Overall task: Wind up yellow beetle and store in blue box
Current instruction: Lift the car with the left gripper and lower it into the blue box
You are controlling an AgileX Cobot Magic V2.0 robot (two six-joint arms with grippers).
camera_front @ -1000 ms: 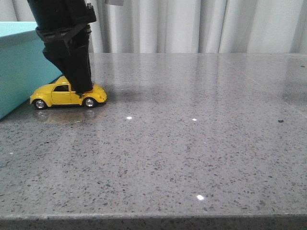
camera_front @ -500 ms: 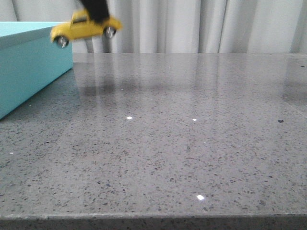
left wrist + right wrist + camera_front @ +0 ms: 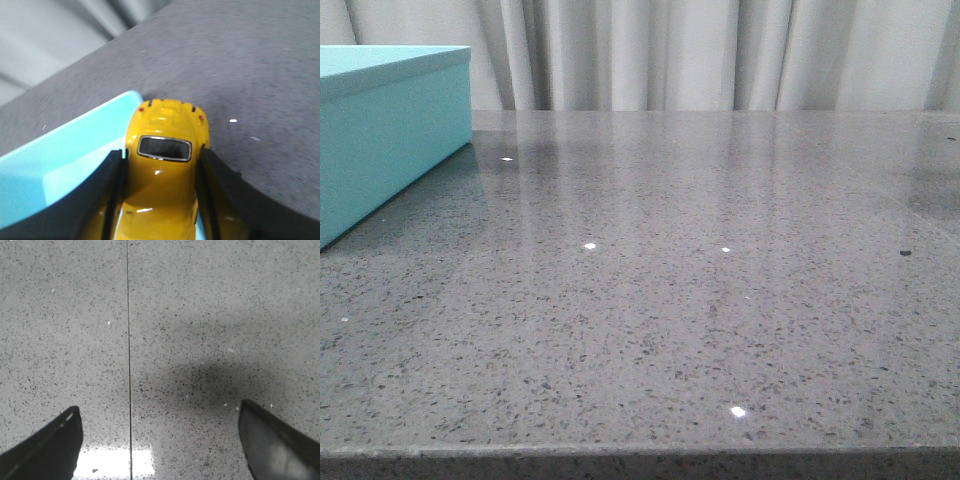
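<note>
The yellow beetle (image 3: 165, 165) shows only in the left wrist view, held between the two dark fingers of my left gripper (image 3: 162, 170), which is shut on its sides. It hangs in the air above the corner of the blue box (image 3: 65, 165), part over the box and part over the table. The blue box (image 3: 380, 130) also stands at the far left in the front view, where neither the car nor any gripper shows. My right gripper (image 3: 157, 432) is open and empty above bare grey table.
The grey speckled table (image 3: 700, 280) stretches in front of white curtains (image 3: 720, 50). A thin dark seam (image 3: 128, 355) runs across the table under the right gripper. A small dark speck (image 3: 905, 252) lies at the right.
My left gripper has lifted the yellow beetle off the table beside the box and carried it up out of the front view.
</note>
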